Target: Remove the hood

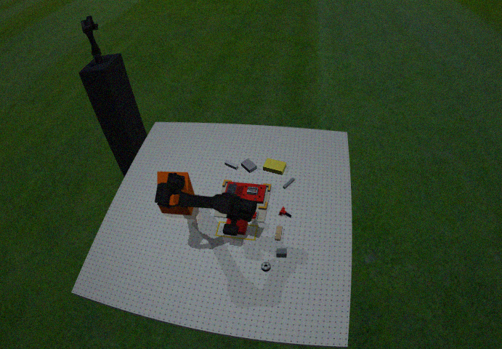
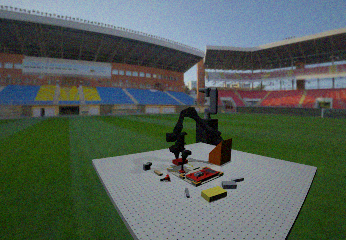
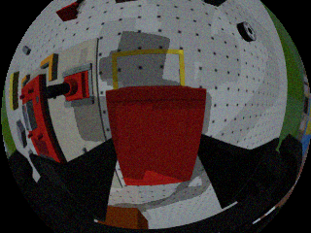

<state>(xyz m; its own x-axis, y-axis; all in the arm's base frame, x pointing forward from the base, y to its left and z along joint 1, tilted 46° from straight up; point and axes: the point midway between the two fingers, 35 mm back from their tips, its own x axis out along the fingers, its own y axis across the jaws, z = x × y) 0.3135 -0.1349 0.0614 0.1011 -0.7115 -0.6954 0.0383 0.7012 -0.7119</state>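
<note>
The hood (image 1: 240, 225) (image 2: 180, 162) (image 3: 156, 131) is a red box-like piece. My gripper (image 2: 180, 159) (image 3: 155, 140) is shut on it, with one black finger at each side, and holds it above the table. The marked area (image 1: 223, 235) (image 3: 182, 70) is a yellow outline on the table. In the top view the hood overlaps it; in the wrist view the outline's far part shows beyond the hood and its near part is hidden. The red toy car (image 1: 261, 194) (image 2: 206, 175) (image 3: 43, 116) stands in a holder with yellow corners beside the marked area.
A red block with a black post (image 2: 182, 171) (image 3: 84, 84) stands between car and outline. An orange wedge (image 1: 190, 193) (image 2: 220, 154) (image 3: 125, 217) stands near the arm's base. A yellow block (image 1: 274, 166) (image 2: 214, 194), a wooden block (image 1: 278, 233) (image 2: 157, 172) and a wheel (image 1: 265, 266) (image 3: 248, 31) lie around.
</note>
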